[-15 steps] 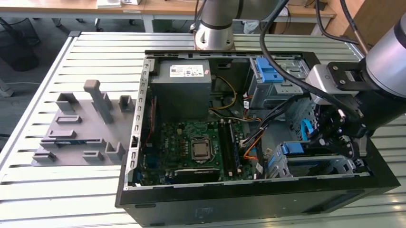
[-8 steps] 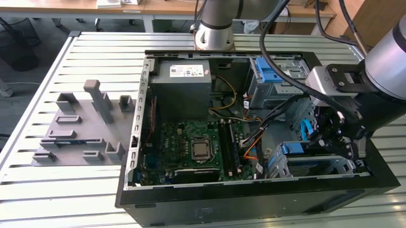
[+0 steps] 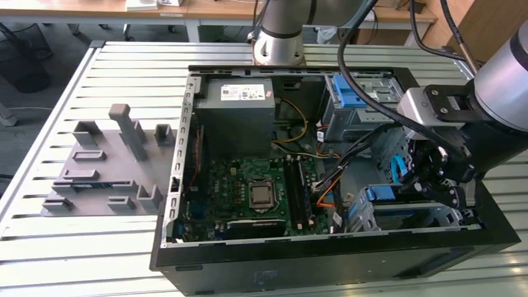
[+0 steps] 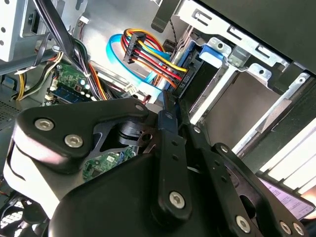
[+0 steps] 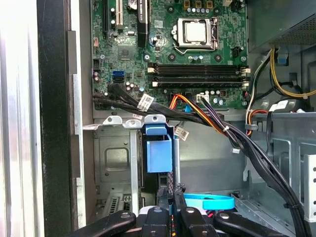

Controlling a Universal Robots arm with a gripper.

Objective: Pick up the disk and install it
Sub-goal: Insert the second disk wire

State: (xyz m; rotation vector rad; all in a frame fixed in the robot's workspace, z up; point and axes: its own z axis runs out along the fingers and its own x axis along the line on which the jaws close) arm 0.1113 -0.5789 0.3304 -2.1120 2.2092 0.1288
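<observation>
Nearly done: disk stands slotted in its bay.
Gripper clenched on something, at case's four o'clock; full seating unconfirmed.

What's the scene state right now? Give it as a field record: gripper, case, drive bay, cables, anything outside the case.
gripper: down inside the case, at the drive bay
held item: cannot tell
case: black, open, lying on the slatted table
drive bay: grey metal cage with a blue plastic piece at its edge
motherboard: green, exposed, CPU in socket
cables: multicoloured bundle and a flat blue cable, close to the gripper
outside the case: grey fixture on the table, at the exterior view's left
</observation>
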